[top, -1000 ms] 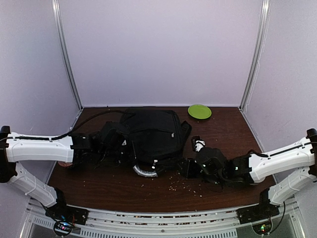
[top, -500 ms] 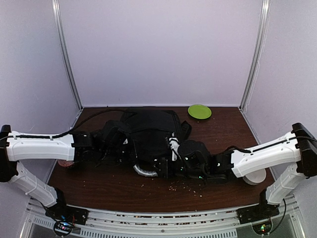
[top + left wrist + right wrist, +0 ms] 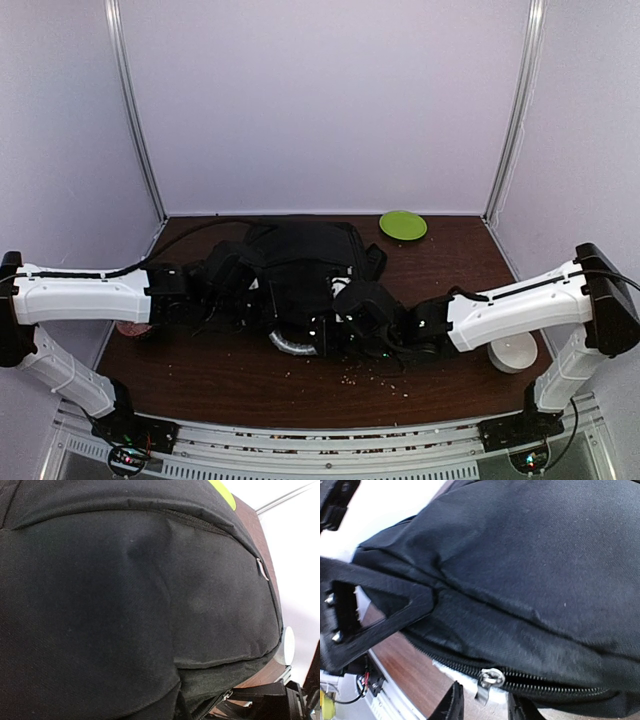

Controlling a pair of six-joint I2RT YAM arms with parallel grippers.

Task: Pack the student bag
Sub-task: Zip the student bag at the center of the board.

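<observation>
Brown wood table (image 3: 450, 262), one black student bag (image 3: 305, 262) lying mid-table toward the back, open wood in front and right.
Two hands: left hand (image 3: 250, 295) closed at bag's left edge, grip hidden; right hand (image 3: 485, 702) part-open, fingers (image 3: 454, 702) straddling one zipper pull (image 3: 488, 680). One green plate (image 3: 403, 224) near back edge, one white dish (image 3: 513, 352) far right.

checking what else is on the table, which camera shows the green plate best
The top camera: the whole green plate shows there, round and uncovered, just beyond the far right corner of the bag. The left wrist view catches only a yellow-green sliver of it behind the bag. The right wrist view shows none of it.
</observation>
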